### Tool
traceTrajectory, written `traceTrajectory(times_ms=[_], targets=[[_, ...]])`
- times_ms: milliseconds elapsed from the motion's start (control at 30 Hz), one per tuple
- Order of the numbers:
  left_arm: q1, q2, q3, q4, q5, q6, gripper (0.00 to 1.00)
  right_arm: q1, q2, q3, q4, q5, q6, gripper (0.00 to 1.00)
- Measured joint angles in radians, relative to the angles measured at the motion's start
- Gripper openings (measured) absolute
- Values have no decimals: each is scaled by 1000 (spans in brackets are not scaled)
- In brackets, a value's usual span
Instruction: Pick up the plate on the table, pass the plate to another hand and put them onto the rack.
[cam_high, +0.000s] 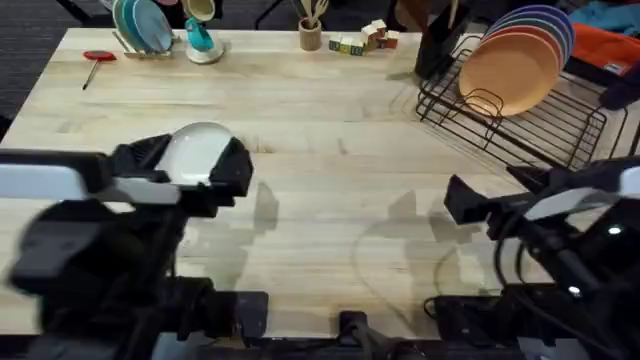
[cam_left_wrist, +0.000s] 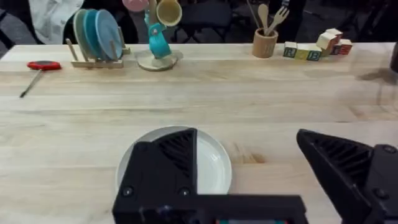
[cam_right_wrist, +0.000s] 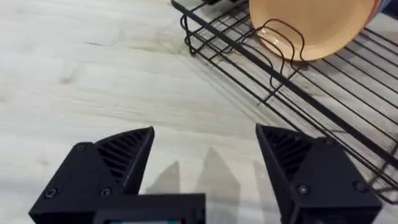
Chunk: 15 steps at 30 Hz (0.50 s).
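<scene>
The white-grey plate (cam_high: 200, 140) (cam_left_wrist: 214, 165) lies flat on the left half of the light-wood table (cam_high: 350, 110). My left gripper (cam_high: 190, 170) (cam_left_wrist: 244, 138) hovers open over it. In the left wrist view one finger covers the plate's near side and the other stands off past its edge. My right gripper (cam_high: 462, 200) (cam_right_wrist: 205, 134) is open and empty over bare wood at the right. In front of it stands the black wire rack (cam_high: 530, 130) (cam_right_wrist: 298, 87).
Orange and purple plates (cam_high: 515, 65) (cam_right_wrist: 317, 25) stand in the rack. Along the far edge are teal plates in a wooden stand (cam_high: 145, 25), a mug tree (cam_high: 200, 40), a utensil cup (cam_high: 310, 35), toy blocks (cam_high: 365, 38) and a red tool (cam_high: 98, 57).
</scene>
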Motion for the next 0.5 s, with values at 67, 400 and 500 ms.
traceTrajectory(times_ms=[67, 400, 500], targets=[[0, 30, 91, -97, 0, -2, 994, 0, 37, 72, -63, -3, 0, 993], [0, 320, 534, -513, 4, -45, 994, 0, 351, 523, -377, -15, 0, 993], [0, 409, 658, -603, 7, -46, 994, 0, 450, 634, -450, -15, 0, 993]])
